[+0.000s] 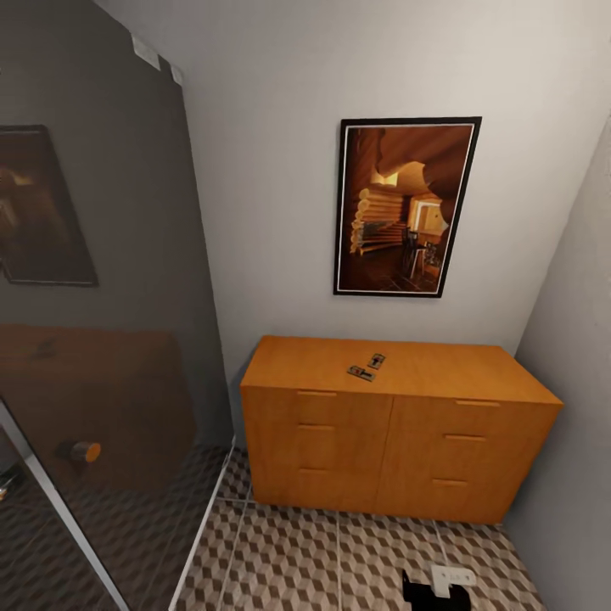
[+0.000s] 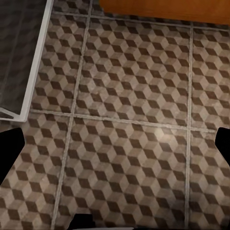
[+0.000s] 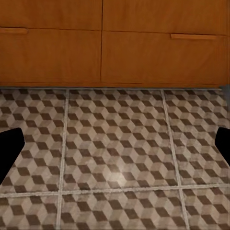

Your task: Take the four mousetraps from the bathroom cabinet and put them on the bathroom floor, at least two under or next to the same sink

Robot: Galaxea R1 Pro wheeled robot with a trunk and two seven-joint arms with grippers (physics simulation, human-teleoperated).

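The grey walls [image 1: 280, 195] took up most of the head view, and a big glass shower panel [image 1: 102, 280] leaned across the left side, dimly reflecting the room. Below was the bathroom floor [image 1: 339, 560] with its brown, beige and white cube-pattern tiles and pale grout lines; both wrist views looked down on it too.

The cabinet [image 1: 390, 441] sat against the back wall in the corner, orange-brown wood with slim bar handles on its drawer fronts. Every drawer I could see was closed. The right wrist view caught its lower drawer fronts right above the tiles, and the left wrist view got just a strip of its bottom edge.

Above it hung a dark-framed picture [image 1: 406, 206] of some warm-lit log interior. No writing or labels I could read anywhere, tbh.

On the cabinet's top lay two mousetraps [image 1: 368, 367], just beside each other near the middle, small flat boards with dark metal bits. Too small to make out the red mark.

At the bottom edge of the head view a bit of the right gripper [image 1: 437, 585] poked in, black with a white part. In each wrist view the jaws showed as dark tips far apart at the frame edges, spread wide, nothing held between them.
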